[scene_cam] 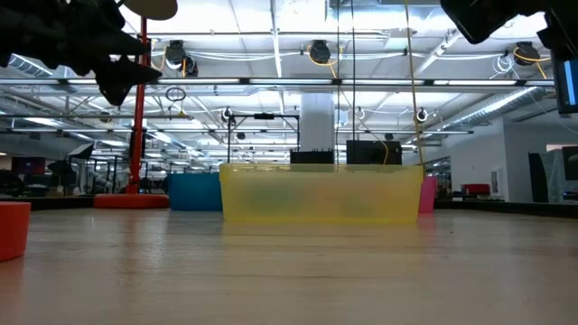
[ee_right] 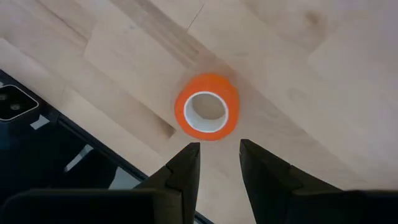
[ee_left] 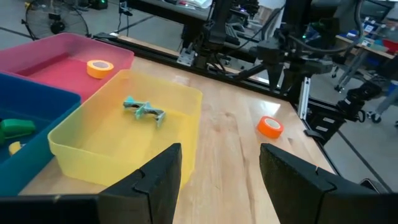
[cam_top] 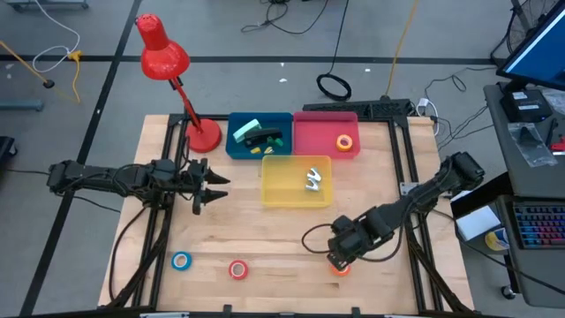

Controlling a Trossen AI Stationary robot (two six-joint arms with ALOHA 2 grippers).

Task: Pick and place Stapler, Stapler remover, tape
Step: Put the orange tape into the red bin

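This is a robotics lab or industrial workshop hall. A wooden table (cam_top: 291, 238) on a dark metal frame stands on a grey concrete floor crossed by loose cables (cam_top: 334, 86). To the right sits a desk with a monitor (cam_top: 538, 49) and keyboard (cam_top: 534, 231). Beyond the far edge, a high open ceiling carries bare trusses and hanging lamps (scene_cam: 318, 51), with dark equipment racks (scene_cam: 348, 152) in the distance.
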